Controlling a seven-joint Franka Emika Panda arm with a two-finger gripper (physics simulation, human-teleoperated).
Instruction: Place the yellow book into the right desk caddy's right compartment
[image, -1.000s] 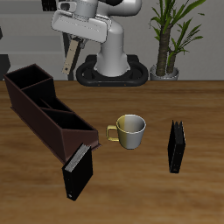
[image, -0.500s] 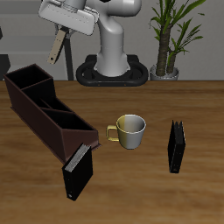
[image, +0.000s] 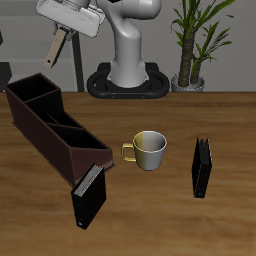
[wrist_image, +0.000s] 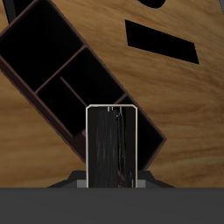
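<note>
Simulated office or study desk — wooden bench (image: 170, 215), caddy (image: 45, 125), books (image: 201, 166), mug (image: 148, 149), potted plant (image: 197, 40) behind.

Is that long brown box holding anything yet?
Empty: all the cells of the right desk caddy look dark and bare; the yellow book hangs in the gripper above.

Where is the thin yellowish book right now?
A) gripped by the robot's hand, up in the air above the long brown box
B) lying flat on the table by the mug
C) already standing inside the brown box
A: the yellow book hangs from the gripper, raised above the right desk caddy.
</note>
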